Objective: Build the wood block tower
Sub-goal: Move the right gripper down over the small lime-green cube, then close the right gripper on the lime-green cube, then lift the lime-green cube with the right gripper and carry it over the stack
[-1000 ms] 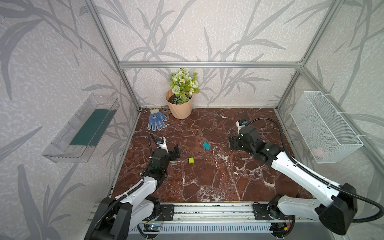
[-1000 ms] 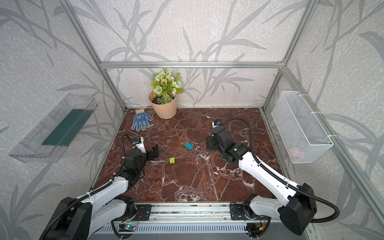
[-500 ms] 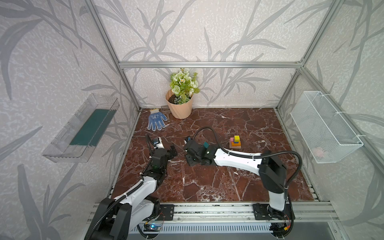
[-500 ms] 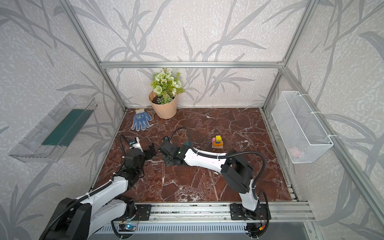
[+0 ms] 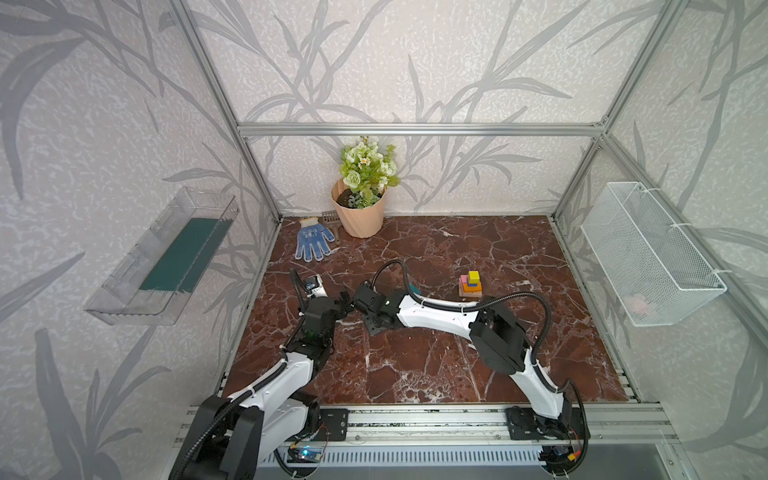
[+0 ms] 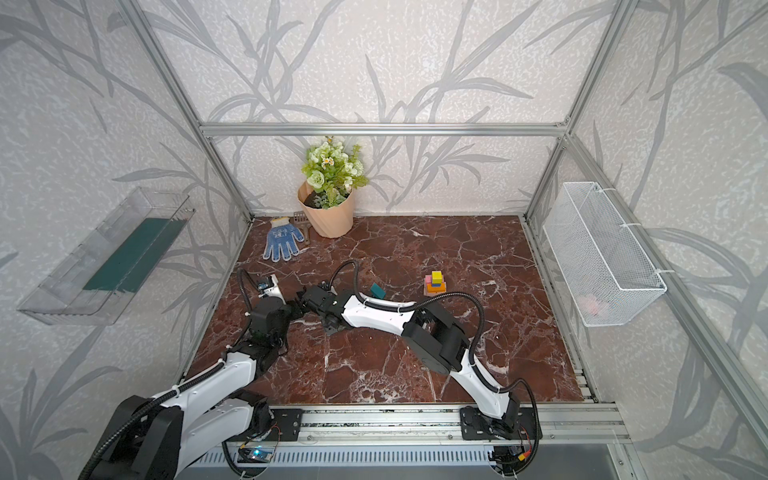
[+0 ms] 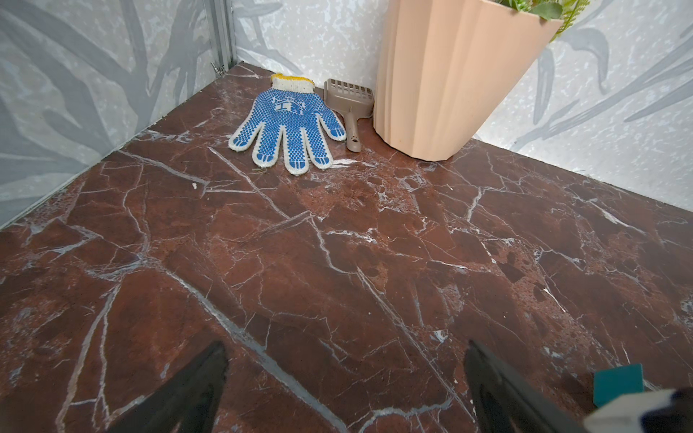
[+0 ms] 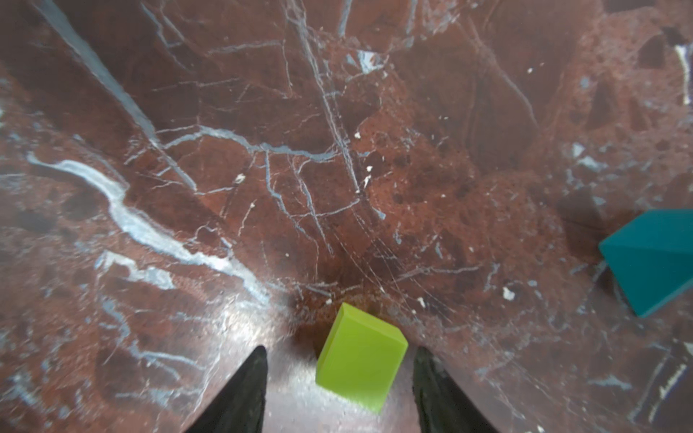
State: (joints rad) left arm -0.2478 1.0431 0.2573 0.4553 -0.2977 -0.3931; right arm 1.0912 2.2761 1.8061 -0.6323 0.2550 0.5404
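marble floor (image 5: 395, 374); right gripper (image 8: 340, 348) parted astride lime cube (image 8: 360, 360); left gripper (image 7: 345, 344) wide, empty. likely step: pickup. next: close, lift to tower (image 5: 470, 284).

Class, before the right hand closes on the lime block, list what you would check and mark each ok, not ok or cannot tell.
1. Right hand straddles lime block: ok.
2. Block centred: not ok, nearer one finger.
3. Teal block outside the grasp: ok.
4. Tower top, a yellow cube, bare: ok.
5. Left hand open, empty: ok.
6. Left hand clear of right arm: cannot tell; close in both top views.
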